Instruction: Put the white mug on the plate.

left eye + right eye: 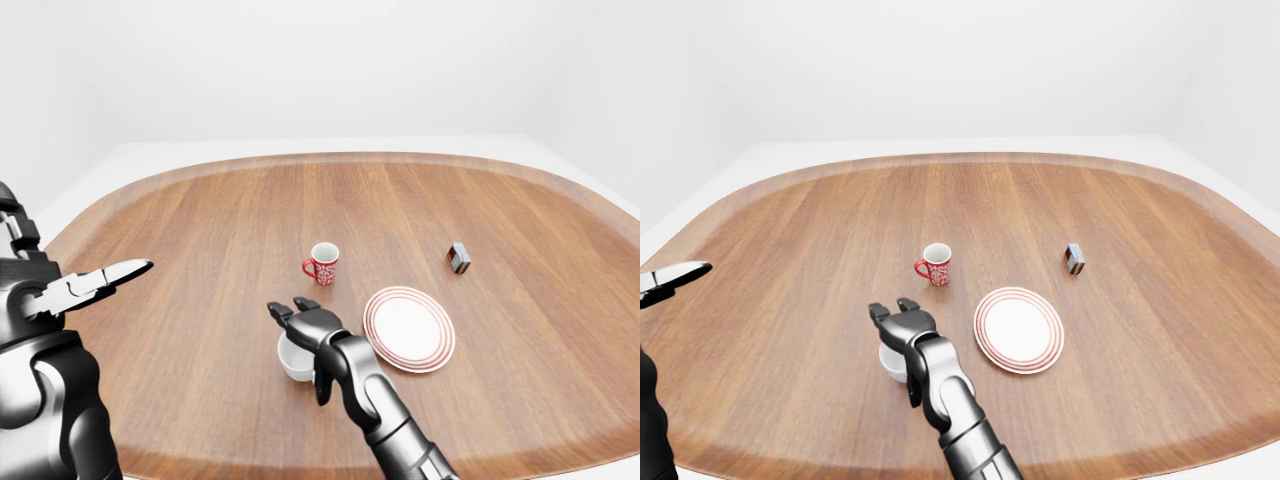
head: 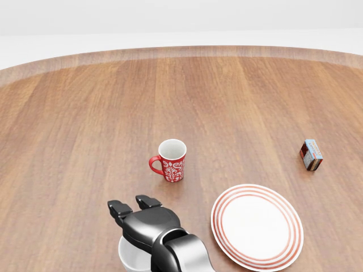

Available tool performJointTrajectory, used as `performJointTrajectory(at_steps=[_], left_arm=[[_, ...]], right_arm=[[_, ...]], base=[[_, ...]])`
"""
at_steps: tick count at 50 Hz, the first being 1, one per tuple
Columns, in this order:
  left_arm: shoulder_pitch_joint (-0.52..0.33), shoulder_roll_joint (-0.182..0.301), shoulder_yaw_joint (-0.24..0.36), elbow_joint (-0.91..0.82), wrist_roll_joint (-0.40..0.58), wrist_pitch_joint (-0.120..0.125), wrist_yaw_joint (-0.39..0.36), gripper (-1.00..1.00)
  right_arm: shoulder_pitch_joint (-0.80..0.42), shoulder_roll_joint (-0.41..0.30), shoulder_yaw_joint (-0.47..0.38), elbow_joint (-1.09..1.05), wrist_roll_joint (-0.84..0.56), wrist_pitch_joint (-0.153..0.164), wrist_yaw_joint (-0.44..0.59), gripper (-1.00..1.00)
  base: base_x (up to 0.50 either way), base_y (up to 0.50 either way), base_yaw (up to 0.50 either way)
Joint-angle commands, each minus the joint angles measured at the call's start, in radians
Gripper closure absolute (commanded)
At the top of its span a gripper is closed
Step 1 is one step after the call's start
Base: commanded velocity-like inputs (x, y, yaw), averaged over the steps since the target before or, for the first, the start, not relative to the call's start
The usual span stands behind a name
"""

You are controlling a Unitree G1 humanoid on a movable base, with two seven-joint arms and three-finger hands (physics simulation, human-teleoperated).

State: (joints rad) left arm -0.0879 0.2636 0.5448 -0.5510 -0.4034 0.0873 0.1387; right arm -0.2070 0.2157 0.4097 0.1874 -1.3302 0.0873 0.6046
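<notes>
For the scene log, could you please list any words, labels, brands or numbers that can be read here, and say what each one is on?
No text can be read.
Small box: printed colours, too small and blurred to read.
Red mug: white floral pattern only, no words.
Plate: red rings only.
White mug: no marking shows.

Three head-mounted views over table [image 1: 200, 230]

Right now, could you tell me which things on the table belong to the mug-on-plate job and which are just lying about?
Belong to the job:
white mug, under the right hand
plate

Just lying about:
red patterned mug
small box
</notes>
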Motion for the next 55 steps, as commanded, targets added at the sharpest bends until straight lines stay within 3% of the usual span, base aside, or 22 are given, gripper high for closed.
performJointTrajectory(at_steps=[1,55], left_arm=[[-0.012,-0.012,-0.022,0.097,0.007,0.000,-0.001,-1.00],[-0.009,-0.014,-0.020,0.088,0.004,0.000,0.000,-1.00]], right_arm=[[-0.026,0.015,-0.001,0.124,0.011,0.000,-0.029,-1.00],[-0.211,0.050,-0.084,0.497,0.057,0.000,-0.171,-1.00]], base=[[0.00,0.00,0.00],[0.00,0.00,0.00]])
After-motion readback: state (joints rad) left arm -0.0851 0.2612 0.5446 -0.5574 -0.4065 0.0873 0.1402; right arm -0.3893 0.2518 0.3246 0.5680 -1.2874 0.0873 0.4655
